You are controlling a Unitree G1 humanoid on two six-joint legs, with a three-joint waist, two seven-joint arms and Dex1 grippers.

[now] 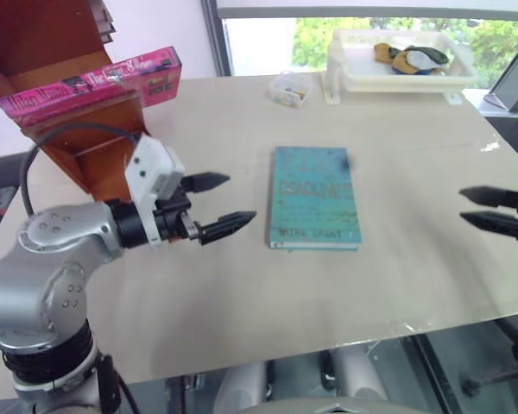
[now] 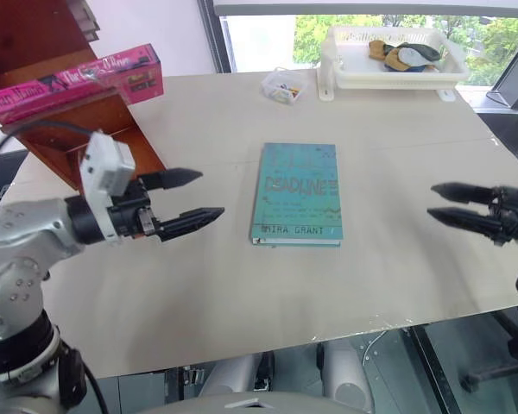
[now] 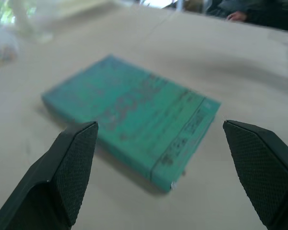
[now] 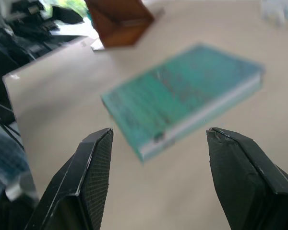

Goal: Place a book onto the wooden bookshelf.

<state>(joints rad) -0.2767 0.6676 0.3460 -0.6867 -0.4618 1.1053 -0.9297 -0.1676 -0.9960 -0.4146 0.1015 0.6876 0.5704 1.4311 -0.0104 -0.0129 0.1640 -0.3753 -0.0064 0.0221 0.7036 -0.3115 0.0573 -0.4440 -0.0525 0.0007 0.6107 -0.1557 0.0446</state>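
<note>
The book point(image 1: 91, 82), bright pink with lettering on its spine, lies flat on a board of the wooden bookshelf point(image 1: 99, 151) at the table's far left, with no gripper touching it. My left gripper point(image 1: 240, 200) is open and empty. It hovers just in front of the shelf and points toward a teal-green book point(image 1: 315, 197) lying flat mid-table. In the left wrist view that teal book point(image 3: 134, 115) sits beyond the open fingers. My right gripper point(image 1: 463, 206) hangs at the right edge, open and empty, also aimed at the teal book point(image 4: 182, 96).
A white plastic tray point(image 1: 397, 73) holding some small items stands at the back right. A small clear container point(image 1: 291, 89) sits beside it. The pale table point(image 1: 242, 302) has bare surface around the teal book and toward its front edge.
</note>
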